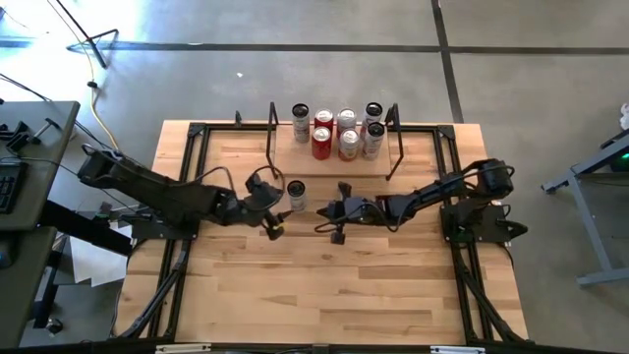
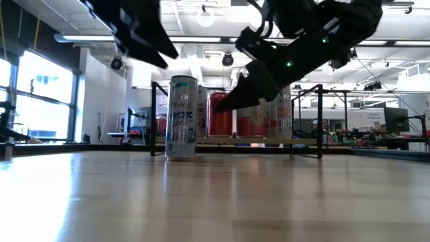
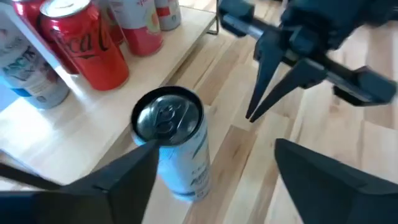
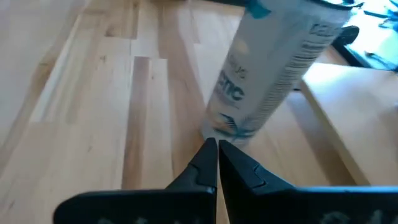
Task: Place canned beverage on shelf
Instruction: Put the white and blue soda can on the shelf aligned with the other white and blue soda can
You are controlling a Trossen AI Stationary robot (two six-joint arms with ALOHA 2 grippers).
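at the centre of the high view a white can stands upright on the surface, just below the shelf. the left pincer is spread beside it, the right pincer pressed together.

High view: overhead, straight down, whole table plus floor around it. Low view: tabletop height, level across the wood toward the room, white slim can close in front, shelf behind it. Left wrist view: close, angled down on the can's top, shelf edge beyond. Right wrist view: very close, low along the planks at the can's base. All four views share the can.
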